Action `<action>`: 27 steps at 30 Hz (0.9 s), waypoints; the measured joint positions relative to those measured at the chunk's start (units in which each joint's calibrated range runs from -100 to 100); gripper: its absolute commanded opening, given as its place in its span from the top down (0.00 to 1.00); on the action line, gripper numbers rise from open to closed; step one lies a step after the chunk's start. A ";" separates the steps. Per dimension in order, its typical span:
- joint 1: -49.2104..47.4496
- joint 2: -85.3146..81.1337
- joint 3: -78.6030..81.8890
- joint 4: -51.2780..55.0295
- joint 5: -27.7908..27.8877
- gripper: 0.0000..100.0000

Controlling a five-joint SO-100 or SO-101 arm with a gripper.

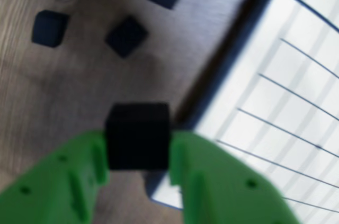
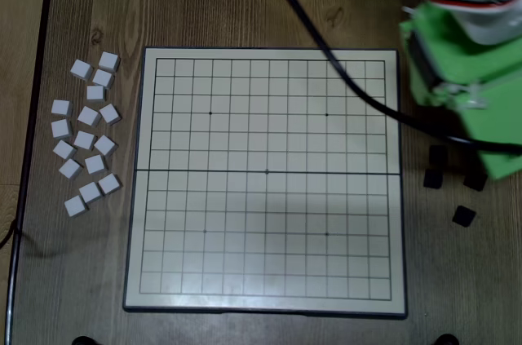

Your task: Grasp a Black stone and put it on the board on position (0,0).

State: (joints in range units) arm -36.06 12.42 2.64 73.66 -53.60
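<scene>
In the wrist view my green gripper [image 1: 139,147] is shut on a black stone [image 1: 137,128] and holds it over the wooden table, just beside the board's dark frame. The cream board [image 1: 286,75] lies to the right there. In the overhead view the board [image 2: 245,280] fills the middle, and its centre dot [image 2: 267,171] on the fold line is bare. My green arm [image 2: 465,76] hangs just right of the board's upper right edge and hides the gripper and the held stone.
Loose black stones lie on the table by the board's right edge [image 2: 463,215], and several show in the wrist view [image 1: 126,35]. Several white blocks [image 2: 86,133] sit left of the board. A black cable [image 2: 342,68] crosses the board's upper right corner.
</scene>
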 measured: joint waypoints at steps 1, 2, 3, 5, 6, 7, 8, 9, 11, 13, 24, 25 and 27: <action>1.40 -1.00 0.00 0.56 0.20 0.94; 2.80 -2.10 0.00 1.19 0.34 0.94; 4.20 -3.01 0.00 1.75 0.59 0.94; 7.33 -5.11 0.00 2.62 1.22 0.94; 8.84 -6.12 0.00 3.09 1.42 0.94; 10.57 -7.31 0.00 3.73 1.61 0.94; 12.08 -8.31 0.00 4.36 1.56 0.94; 13.37 -9.13 0.00 5.08 1.51 0.94; 16.06 -10.59 0.00 6.51 1.61 0.94; 18.65 -11.60 0.00 8.33 1.56 0.94; 31.70 -12.97 -1.97 10.15 6.01 0.94; 32.56 -12.97 -2.41 10.08 6.20 0.94; 33.96 -12.97 -2.95 9.36 6.15 0.94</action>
State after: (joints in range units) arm -2.10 -0.55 -0.31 83.02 -47.45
